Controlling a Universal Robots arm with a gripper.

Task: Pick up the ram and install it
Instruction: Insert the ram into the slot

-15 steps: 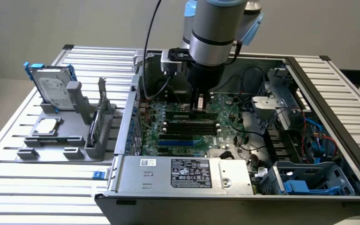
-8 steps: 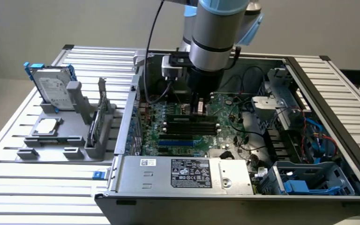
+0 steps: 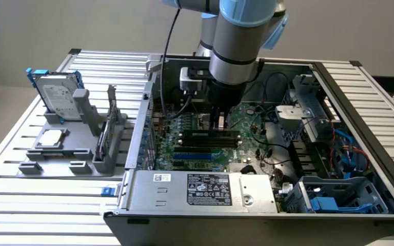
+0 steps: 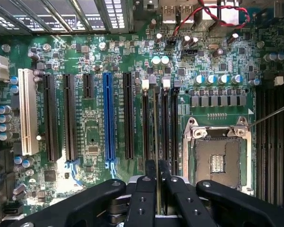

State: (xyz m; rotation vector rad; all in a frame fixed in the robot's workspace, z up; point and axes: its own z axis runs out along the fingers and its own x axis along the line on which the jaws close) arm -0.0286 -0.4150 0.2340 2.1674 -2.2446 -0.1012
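The tool (image 4: 157, 165) pinches the ram (image 4: 156, 135) edge-on between its fingers, over a black motherboard slot (image 4: 146, 125)

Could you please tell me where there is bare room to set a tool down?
The slatted table is bare at the exterior view's left, between the grey fixture and the table's near edge. Inside the case it is crowded: the gripper, shut on the ram, hangs over the motherboard slots.

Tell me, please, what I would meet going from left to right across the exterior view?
Hard drive standing in the grey holder → upright card → robot hand inside the open computer case → blue drive caddy.
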